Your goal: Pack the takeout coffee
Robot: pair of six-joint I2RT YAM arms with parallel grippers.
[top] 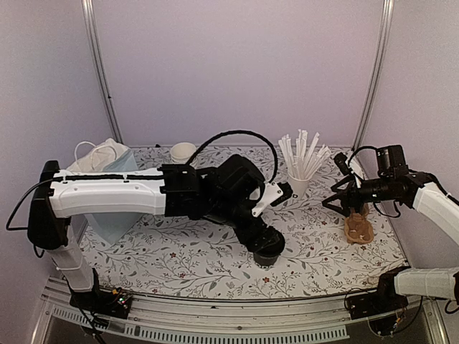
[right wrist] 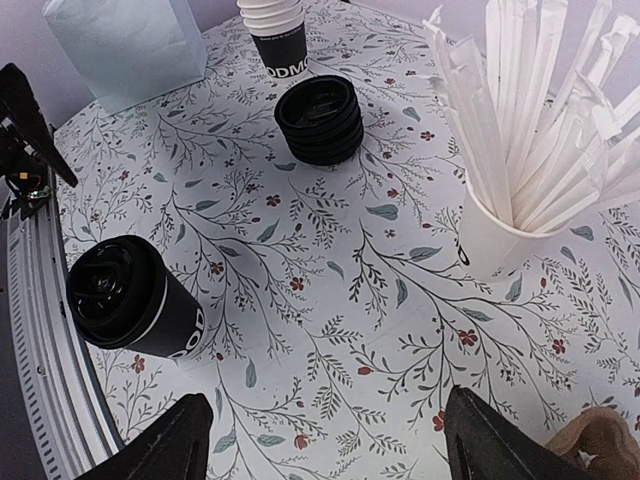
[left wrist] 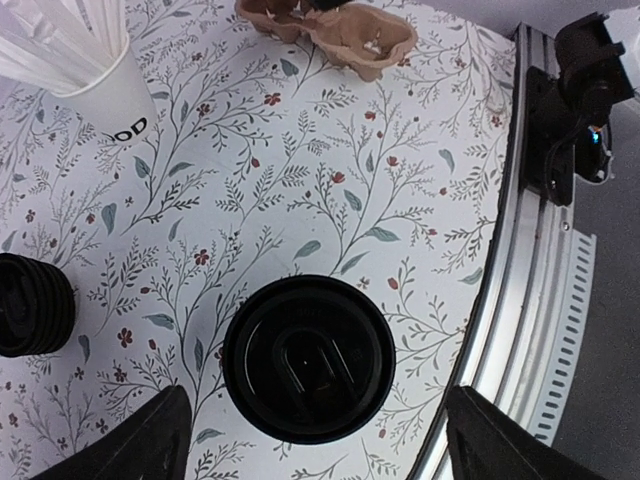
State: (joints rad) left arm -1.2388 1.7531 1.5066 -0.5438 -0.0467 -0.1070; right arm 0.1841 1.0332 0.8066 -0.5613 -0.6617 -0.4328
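Left gripper [left wrist: 315, 435], released wide, hangs over the lidded takeout coffee [left wrist: 308, 358], which stands upright on the table [left wrist: 330, 150], on the near side of the straw cup [left wrist: 105, 95]. Right gripper [right wrist: 325, 425], released and empty, hovers right of that cup.

Readable txt: partial lettering on cups, nothing complete.
Left wrist view: white straw cup [left wrist: 112, 100] has black caps "OOD" on its wall, w/ the rest of the word cut off by the curve. Right wrist view: nested cup stack [right wrist: 283, 50] has black caps "ODMC" on the white band below its black wall, start & end hidden round the sides. Takeout coffee cup [right wrist: 150, 310] has a bit of black lettering on the white band at its base, too cut off to read. Same view, the straw cup has a dark mark low on its wall, illegible.
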